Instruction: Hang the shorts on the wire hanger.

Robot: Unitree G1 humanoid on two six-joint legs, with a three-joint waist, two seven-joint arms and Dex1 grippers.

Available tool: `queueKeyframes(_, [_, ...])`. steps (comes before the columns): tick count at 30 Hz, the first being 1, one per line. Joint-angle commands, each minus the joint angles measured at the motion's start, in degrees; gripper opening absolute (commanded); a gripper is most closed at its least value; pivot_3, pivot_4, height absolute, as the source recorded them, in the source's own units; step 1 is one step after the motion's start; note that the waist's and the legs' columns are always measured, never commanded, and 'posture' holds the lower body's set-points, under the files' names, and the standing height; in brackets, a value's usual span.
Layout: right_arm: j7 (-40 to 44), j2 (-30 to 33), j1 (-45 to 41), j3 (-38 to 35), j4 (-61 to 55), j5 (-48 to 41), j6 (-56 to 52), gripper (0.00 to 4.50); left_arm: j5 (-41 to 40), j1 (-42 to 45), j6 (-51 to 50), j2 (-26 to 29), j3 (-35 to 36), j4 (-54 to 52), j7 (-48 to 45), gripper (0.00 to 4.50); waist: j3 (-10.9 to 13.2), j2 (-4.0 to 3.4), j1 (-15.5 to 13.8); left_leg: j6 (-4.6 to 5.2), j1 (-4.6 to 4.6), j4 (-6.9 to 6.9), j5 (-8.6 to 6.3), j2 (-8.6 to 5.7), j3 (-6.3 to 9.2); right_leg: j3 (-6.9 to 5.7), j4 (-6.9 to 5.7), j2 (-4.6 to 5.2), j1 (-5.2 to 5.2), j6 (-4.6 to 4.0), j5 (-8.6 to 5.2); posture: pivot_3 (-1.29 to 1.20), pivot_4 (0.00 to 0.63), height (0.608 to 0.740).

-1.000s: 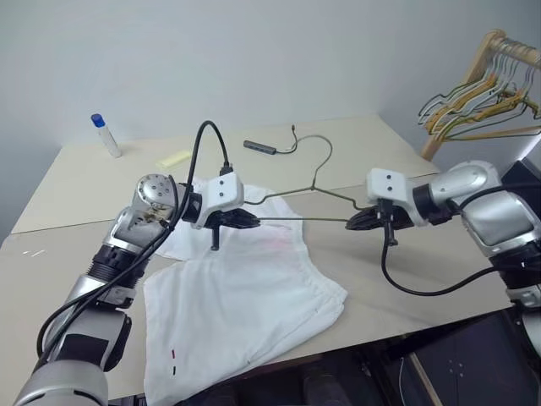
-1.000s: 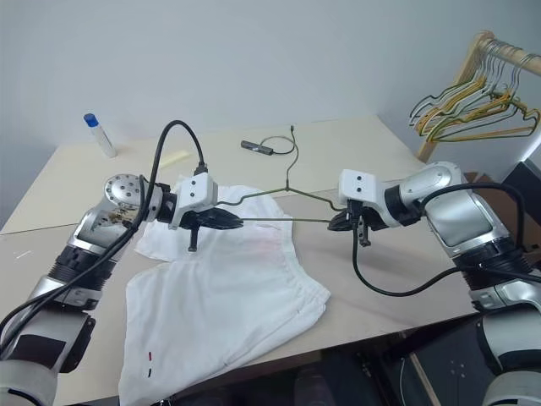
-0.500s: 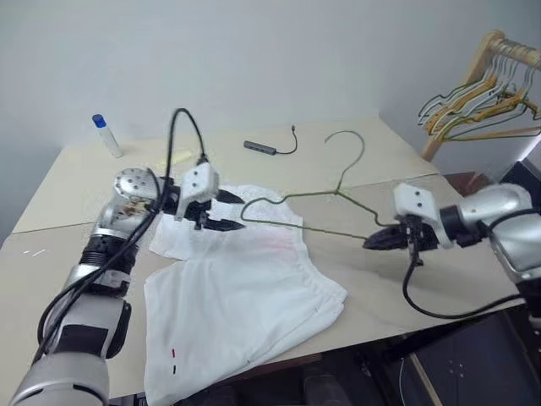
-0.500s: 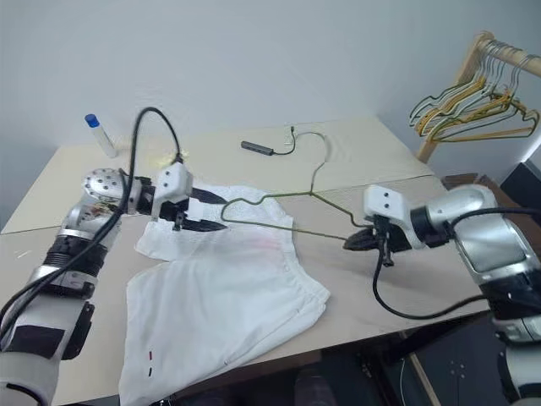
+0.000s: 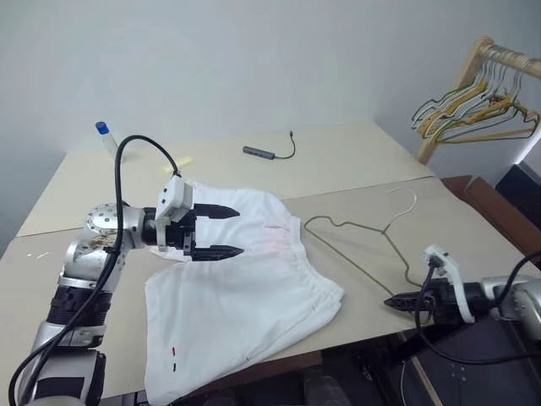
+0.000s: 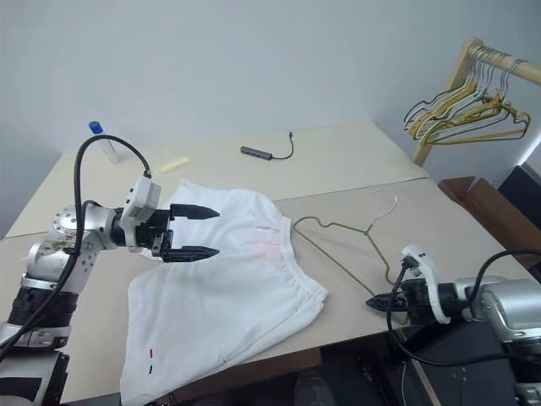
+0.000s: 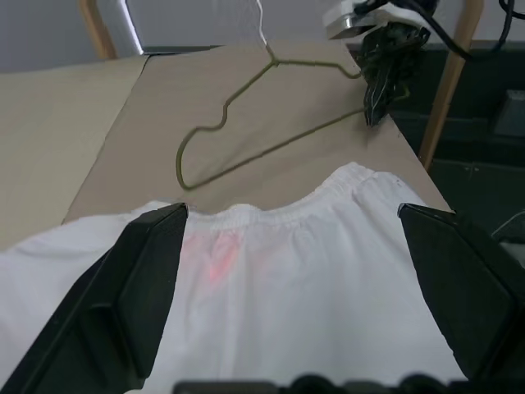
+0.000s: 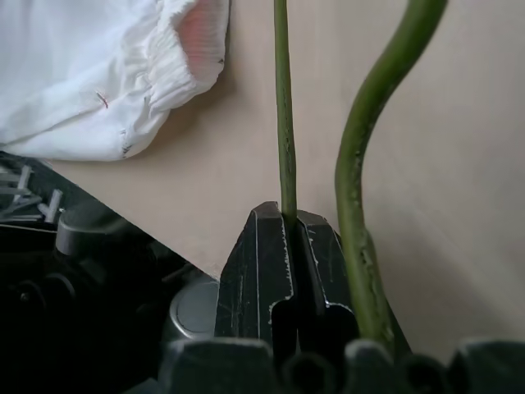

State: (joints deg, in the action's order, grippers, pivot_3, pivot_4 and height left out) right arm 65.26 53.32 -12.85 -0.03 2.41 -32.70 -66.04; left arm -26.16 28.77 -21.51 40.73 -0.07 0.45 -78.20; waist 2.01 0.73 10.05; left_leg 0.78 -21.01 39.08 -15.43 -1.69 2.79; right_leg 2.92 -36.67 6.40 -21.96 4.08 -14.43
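The shorts (image 5: 245, 296) lie spread flat across the lower centre of the head-camera frame, gathered waistband toward the right and 2 tiny marks, 1 red and 1 dark, near the hem at lower left; the left gripper (image 5: 226, 230) hovers over their upper-left part with its 2 black fingers spread wide and nothing between them, pointing toward frame right; in the left wrist view the fingers (image 7: 123, 304) stand far apart at either side, the white fabric beneath them. To the right of the shorts the wire hanger (image 5: 355, 245), olive-green, lies on the beige table (image 5: 338, 169), its curved hook toward the upper right and its nearest corner just beside the waistband, whether touching cannot be told; the right gripper (image 5: 397, 301) sits at the table's near right edge, clamped tight on the hanger's wire at its lower corner; the right wrist view shows the wire pinched between the 2 closed fingertips (image 8: 262, 263), with a 2nd strand curving past alongside. A thin black cable with a grey adapter (image 5: 269, 152) rests at upper centre, a small bottle with a blue cap (image 5: 105, 137) at upper left, a pale yellow piece (image 6: 172, 165) near it; yellow wire hangers (image 5: 473, 114) hang on a wooden rack (image 5: 452, 93) at upper right.
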Motion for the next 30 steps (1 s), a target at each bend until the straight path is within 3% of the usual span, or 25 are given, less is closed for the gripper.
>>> queueKeyframes(1, [-0.5, -1.4, -5.4, 3.1, 4.7, 1.1, -1.3, 0.00, -0.8, 0.6, -0.1, 0.8, 1.0, -1.8, 0.9, 4.47, 0.0, -0.07, 0.1, 0.03, -0.02, -0.01, -0.02, -0.03, 0.00, 0.00, 0.00, 0.00, -0.03, 0.02, -0.02, -0.15, 0.000, 0.740])
queueKeyframes(8, [0.5, -1.5, -8.8, 5.2, 11.4, 1.9, -0.5, 0.00, -2.1, -1.9, -1.3, 2.3, 2.0, -5.4, 2.1, 4.47, -0.1, -0.07, -1.1, 0.11, -0.16, -0.02, -0.07, -0.21, 0.07, 0.01, -0.04, 0.17, -0.21, 0.07, -0.04, -0.11, 0.000, 0.740])
queueKeyframes(16, [3.3, 1.6, -7.9, 5.1, 12.0, 1.6, -0.5, 0.00, -2.7, -3.9, -1.6, 3.7, 2.8, -7.2, 3.0, 4.47, -0.1, -0.09, -2.9, 0.12, -0.11, -0.01, -0.07, -0.26, 0.04, 0.02, -0.03, 0.10, -0.17, 0.09, -0.06, -0.09, 0.000, 0.740])
queueKeyframes(30, [11.7, 4.0, -10.2, 7.3, 10.0, -0.2, -0.8, 0.00, -3.0, -3.9, -1.1, 4.6, 3.0, -6.9, 3.4, 4.47, -0.1, -0.08, -3.4, 0.15, -0.13, -0.01, -0.09, -0.27, 0.02, 0.02, 0.00, 0.10, -0.18, 0.09, -0.06, -0.07, 0.000, 0.740])
